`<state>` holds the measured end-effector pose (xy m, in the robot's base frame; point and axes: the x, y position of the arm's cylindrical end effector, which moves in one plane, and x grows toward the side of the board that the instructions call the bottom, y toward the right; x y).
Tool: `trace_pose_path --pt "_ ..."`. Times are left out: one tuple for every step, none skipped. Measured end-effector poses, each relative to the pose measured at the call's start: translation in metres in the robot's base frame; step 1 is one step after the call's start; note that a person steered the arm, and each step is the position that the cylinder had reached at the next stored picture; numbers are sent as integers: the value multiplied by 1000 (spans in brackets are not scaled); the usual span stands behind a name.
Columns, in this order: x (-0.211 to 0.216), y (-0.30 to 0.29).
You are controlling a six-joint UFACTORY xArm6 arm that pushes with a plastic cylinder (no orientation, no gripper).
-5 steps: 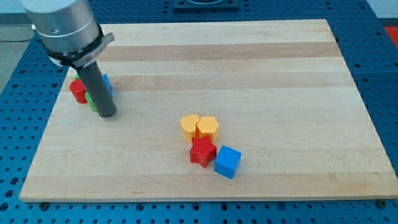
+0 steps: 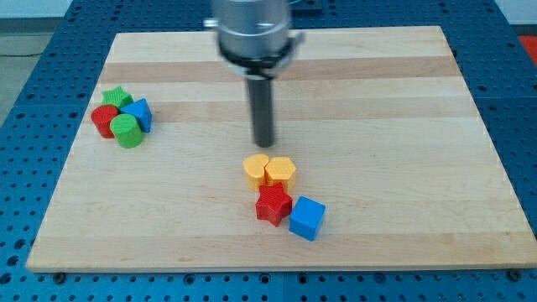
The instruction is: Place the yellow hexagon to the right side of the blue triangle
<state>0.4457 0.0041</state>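
Fingers none on this rod, tip [image 2: 264, 143] touching nothing, just above yellow hexagon [image 2: 281, 172], blue triangle [image 2: 139, 113] far left.

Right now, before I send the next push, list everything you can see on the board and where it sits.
yellow hexagon: 1, yellow, board centre, touching the yellow heart's right side
yellow heart: 1, yellow, left of the hexagon
red star: 1, red, just below the yellow pair
blue cube: 1, blue, right of the red star
blue triangle: 1, blue, left cluster, its right side
green star: 1, green, cluster top
red block: 1, red, cluster left
green cylinder: 1, green, cluster bottom
wooden board: 1, light wood
my tip: 1, dark rod, just above the yellow pair, apart from it
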Motion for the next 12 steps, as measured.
trace_pose_path --pt "26 64" --pt "77 76" --pt "83 48" --pt "80 25" --pt "71 12" --pt "59 -5" --pt "49 -25" --pt "15 -33" --pt "13 -33" --pt "26 -24" --pt "38 -23" --pt "38 -39"
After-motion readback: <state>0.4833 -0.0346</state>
